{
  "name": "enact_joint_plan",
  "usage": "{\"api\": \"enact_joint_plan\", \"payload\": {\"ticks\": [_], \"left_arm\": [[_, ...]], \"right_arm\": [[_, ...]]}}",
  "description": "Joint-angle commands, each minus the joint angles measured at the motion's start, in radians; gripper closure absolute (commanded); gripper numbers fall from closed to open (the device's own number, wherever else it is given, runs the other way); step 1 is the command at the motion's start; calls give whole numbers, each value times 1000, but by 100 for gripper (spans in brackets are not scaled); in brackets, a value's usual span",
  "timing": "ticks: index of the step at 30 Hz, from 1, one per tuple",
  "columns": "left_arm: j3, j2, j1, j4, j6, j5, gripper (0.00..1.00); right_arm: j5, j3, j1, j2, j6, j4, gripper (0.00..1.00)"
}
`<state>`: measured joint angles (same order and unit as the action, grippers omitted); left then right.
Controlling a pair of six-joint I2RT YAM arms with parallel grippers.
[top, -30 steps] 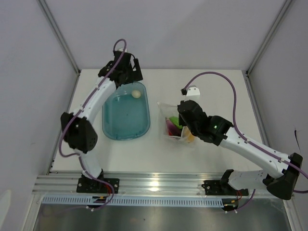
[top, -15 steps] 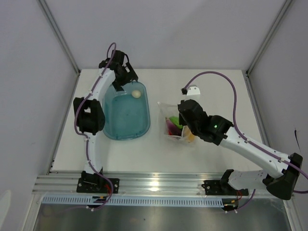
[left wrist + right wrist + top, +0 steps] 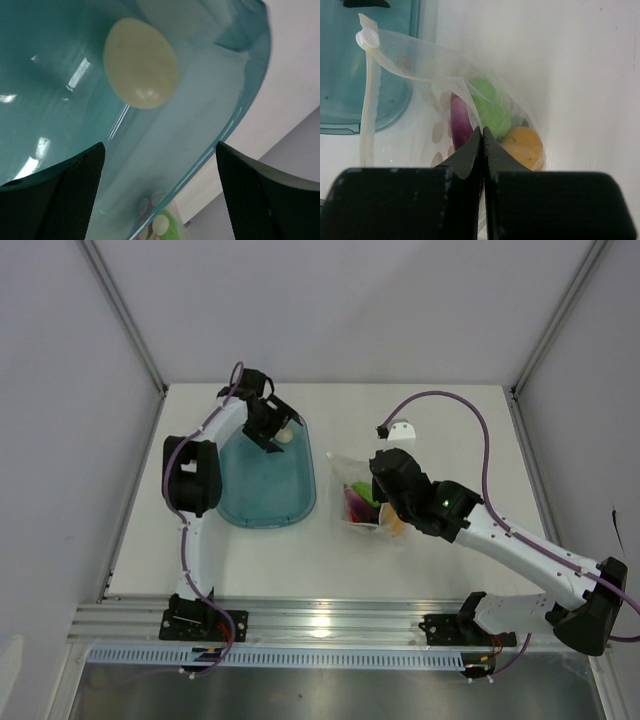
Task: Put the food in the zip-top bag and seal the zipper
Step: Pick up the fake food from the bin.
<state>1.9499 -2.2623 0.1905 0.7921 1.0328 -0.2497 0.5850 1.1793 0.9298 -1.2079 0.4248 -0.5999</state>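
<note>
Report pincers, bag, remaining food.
Left pincer open above white ball in teal tub. Right pincer shut on zip-top bag edge; other food inside. Nothing blocking.

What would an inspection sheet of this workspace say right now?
Surface: white table, no spills seen.
Job's things: clear dotted plastic zip-top bag unsealed, holding purple piece, light green piece and yellow-orange piece; white ball lies in teal translucent tub.
Clutter: nothing seen.
Claws: left claw open over the ball; right claw shut, pinching the bag's film.
Cables: purple cables loop along both arms.
Surroundings: white walls, aluminium rail at near edge.
</note>
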Motion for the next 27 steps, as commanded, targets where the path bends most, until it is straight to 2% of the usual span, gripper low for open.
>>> {"api": "enact_joint_plan", "payload": {"ticks": [1, 5, 16, 21, 27], "left_arm": [[-66, 81, -10, -47, 146, 62, 8], [-143, 110, -14, -103, 194, 89, 10], [-189, 102, -17, -145, 251, 110, 13], [-117, 86, -17, 11, 263, 234, 13], [-95, 83, -16, 24, 263, 293, 13]], "right_arm": [[7, -3, -8, 16, 3, 32, 100], [6, -6, -8, 21, 5, 35, 100], [1, -23, -11, 39, -1, 38, 100], [3, -26, -13, 41, 0, 37, 100], [-5, -30, -16, 38, 0, 49, 100]]}}
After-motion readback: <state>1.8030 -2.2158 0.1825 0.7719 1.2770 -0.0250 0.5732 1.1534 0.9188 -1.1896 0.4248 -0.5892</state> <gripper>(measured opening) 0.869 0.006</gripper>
